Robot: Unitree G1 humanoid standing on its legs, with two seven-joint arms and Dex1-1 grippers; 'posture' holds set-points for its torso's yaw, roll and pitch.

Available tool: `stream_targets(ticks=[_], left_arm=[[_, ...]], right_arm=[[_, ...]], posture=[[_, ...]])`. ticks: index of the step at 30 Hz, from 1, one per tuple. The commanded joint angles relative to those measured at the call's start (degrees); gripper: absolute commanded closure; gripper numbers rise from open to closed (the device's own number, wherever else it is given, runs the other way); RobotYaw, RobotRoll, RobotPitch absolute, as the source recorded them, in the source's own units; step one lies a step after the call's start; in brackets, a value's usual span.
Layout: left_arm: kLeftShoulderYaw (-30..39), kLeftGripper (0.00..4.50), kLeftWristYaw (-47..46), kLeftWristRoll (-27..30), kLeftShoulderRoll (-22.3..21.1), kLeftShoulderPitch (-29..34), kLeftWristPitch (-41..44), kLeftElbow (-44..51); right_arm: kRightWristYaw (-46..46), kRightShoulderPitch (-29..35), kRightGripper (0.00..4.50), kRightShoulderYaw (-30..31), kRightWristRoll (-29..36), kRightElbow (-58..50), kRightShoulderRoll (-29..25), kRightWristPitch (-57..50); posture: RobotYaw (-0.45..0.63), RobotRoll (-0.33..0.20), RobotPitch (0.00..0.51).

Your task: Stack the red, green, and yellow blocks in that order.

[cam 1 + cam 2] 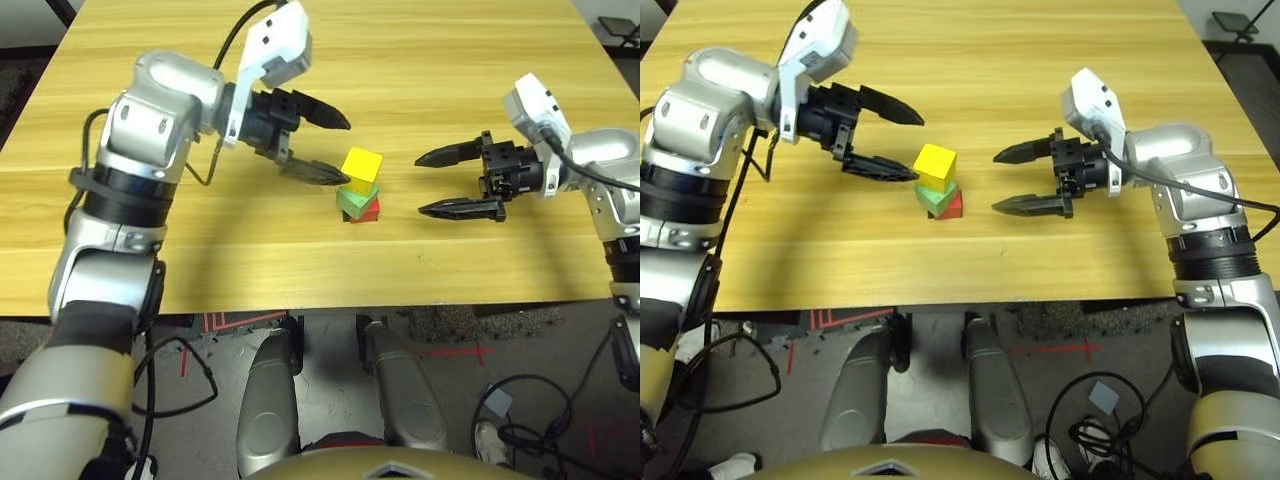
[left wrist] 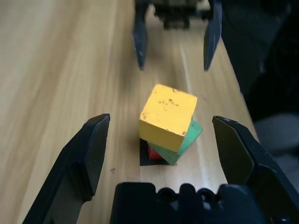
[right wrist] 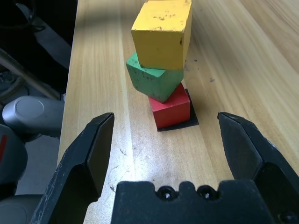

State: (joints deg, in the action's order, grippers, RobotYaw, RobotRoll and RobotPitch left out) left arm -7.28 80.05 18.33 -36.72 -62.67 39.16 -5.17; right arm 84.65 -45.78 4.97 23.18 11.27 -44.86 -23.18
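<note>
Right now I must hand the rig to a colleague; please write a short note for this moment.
Left gripper: jaws open, empty, just left of the stack.
Right gripper: jaws open, empty, right of the stack, apart from it.
Stack on a black square mark: red block at the bottom, green block on it, twisted and tilted, yellow block on top, overhanging.
Done: all three stacked in order.
Left: likely only backing both arms away without touching; the stack looks crooked.

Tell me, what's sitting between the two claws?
The block stack: yellow block on green block on red block, seen in the left eye view.
</note>
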Motion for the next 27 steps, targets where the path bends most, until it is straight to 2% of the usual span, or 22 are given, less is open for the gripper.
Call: stream_targets(ticks=[1,5,6,10,12,14,17,21,27], left_arm=[[7.4,0.03,-7.39,4.18,-1.44,3.49,6.6,7.01],[20.54,0.03,-29.52,1.53,3.38,12.41,6.68,14.43],[21.69,0.03,-33.03,1.39,4.53,13.6,6.97,15.61],[29.6,0.03,-50.73,-2.29,12.08,26.28,3.93,22.05],[31.43,0.03,-56.47,-3.76,16.36,32.93,-1.07,23.64],[32.3,0.03,-60.62,-5.61,19.14,37.6,-7.97,23.0],[33.51,0.03,-64.69,-7.01,20.49,40.6,-15.81,20.42],[37.38,0.03,-69.85,-8.53,22.73,47.85,-29.47,12.18],[36.0,0.03,-71.76,-7.78,22.55,50.43,-37.53,8.87]], right_arm=[[-1.84,0.19,0.0,-2.03,0.05,0.52,-1.11,-1.25],[-21.78,3.12,0.0,-10.73,-2.11,2.95,3.22,-0.22],[-25.07,3.46,0.0,-12.02,-2.66,3.5,4.03,0.4],[-43.81,7.53,0.0,-20.43,-3.9,3.48,12.22,7.0],[-51.73,10.52,0.0,-22.91,-5.41,2.98,15.6,10.31],[-58.69,12.89,0.0,-24.98,-6.67,2.92,18.86,14.24],[-64.92,14.56,0.0,-26.27,-8.27,3.32,21.22,17.9],[-72.54,18.61,0.0,-27.94,-10.83,5.45,23.66,25.21],[-75.9,20.36,0.0,-27.77,-11.1,7.06,24.21,28.01]], posture=[[-0.07,-0.108,0.258],[-0.05,-0.123,0.262],[-0.05,-0.126,0.264],[-0.05,-0.134,0.274],[-0.06,-0.139,0.279],[-0.06,-0.141,0.281],[-0.07,-0.148,0.278],[-0.09,-0.154,0.291],[-0.09,-0.164,0.285]])
